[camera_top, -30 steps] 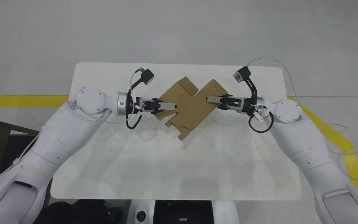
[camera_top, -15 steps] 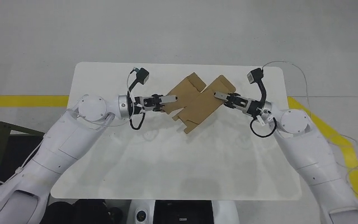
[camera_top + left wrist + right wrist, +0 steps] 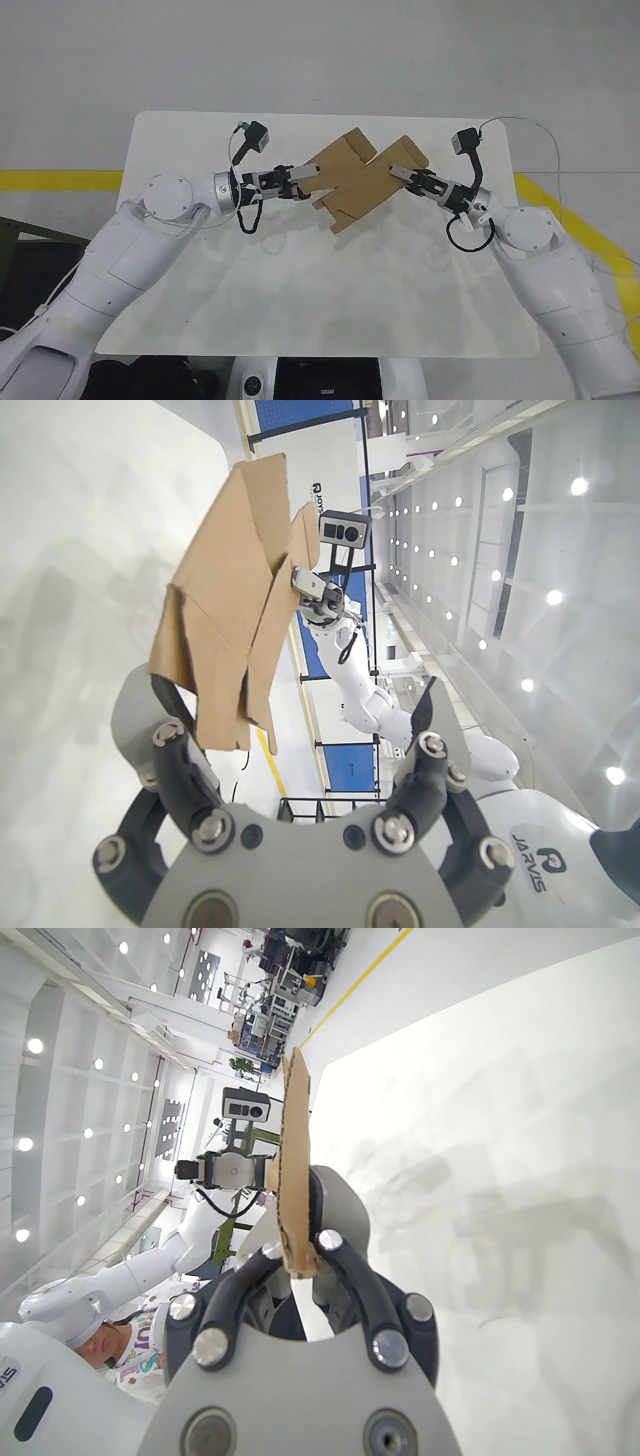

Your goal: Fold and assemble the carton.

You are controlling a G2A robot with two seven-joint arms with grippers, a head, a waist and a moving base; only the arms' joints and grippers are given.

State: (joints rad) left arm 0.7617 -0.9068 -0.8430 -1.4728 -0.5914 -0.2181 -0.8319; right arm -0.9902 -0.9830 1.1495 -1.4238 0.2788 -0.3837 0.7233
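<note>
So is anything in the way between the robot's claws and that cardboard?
Nothing visible. The right gripper has its jaws shut on one end of the carton; the left gripper, jaws open, sits at the other end.

carton [image 3: 355, 180]: brown corrugated cardbd, matt, ragged edges | table [image 3: 300, 290]: white, smooth, faint sheen | left gripper [image 3: 295, 690]: matt black prob-plastic links w/ shiny metal screws

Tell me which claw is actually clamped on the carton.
The right claw: it pinches the carton by one edge, while the left claw gapes wide open.
</note>
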